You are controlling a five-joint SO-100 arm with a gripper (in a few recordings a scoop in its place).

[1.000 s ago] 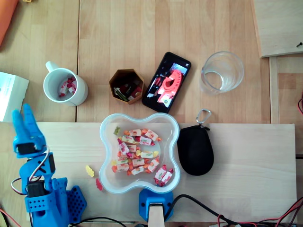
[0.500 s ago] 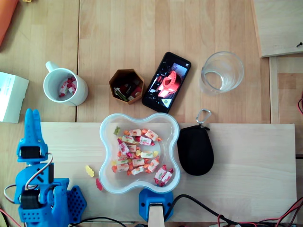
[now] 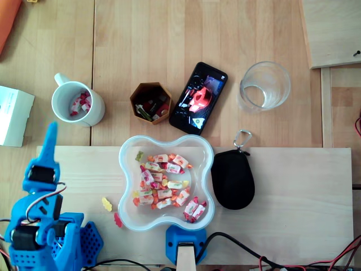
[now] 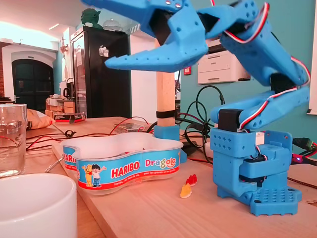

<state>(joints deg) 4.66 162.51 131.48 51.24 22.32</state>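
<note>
Your blue plastic gripper (image 4: pixel 98 33) gapes apart, left of the glossy lobed bowl (image 3: pixel 128 169) overhead; the fixed view adds its Haribo label.

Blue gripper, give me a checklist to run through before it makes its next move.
1. Gripper empty: ok, nothing sits between the fingers in the fixed view.
2. Jaws open: ok, they stand well apart in the fixed view.
3. Clear of the white mug: ok, the overhead view shows a gap between them.
4. Candy tub uncovered and flat on the wooden board: ok.
5. Board beside the tub free of strays: not ok, loose gummy sweets lie between the tub and the arm's base.
6. Cables behind the base free to move: cannot tell.
</note>
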